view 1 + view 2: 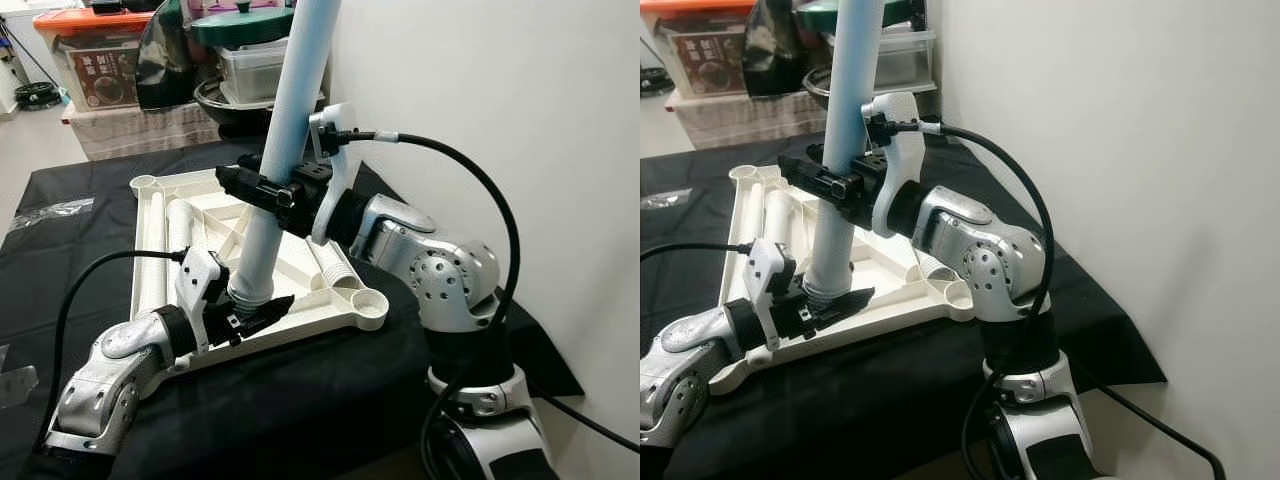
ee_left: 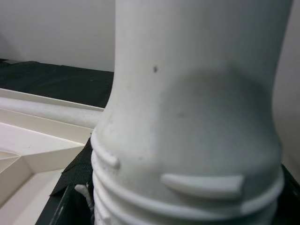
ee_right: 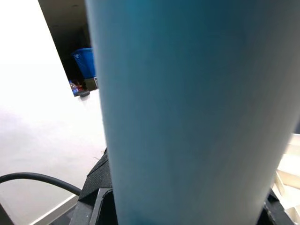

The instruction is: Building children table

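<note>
— What's around the work?

— A counter under a black cloth, set against a white wall. Behind it stand an orange-lidded storage bin, a clear tub with a green lid and a dark bowl. A black cable loops from the right wrist out over the counter's edge.

— And the table itself?

— The white table top lies upside down on the cloth, ribs showing, with other legs lying in its recesses. One pale blue table leg is held above it, long axis close to upright, leaning slightly with its top toward the wall, ribbed end down.

— The pincers?

— The right pincer is closed around the leg partway up. The left pincer sits at the leg's ribbed base, fingers either side; whether they squeeze it, I cannot tell.
</note>
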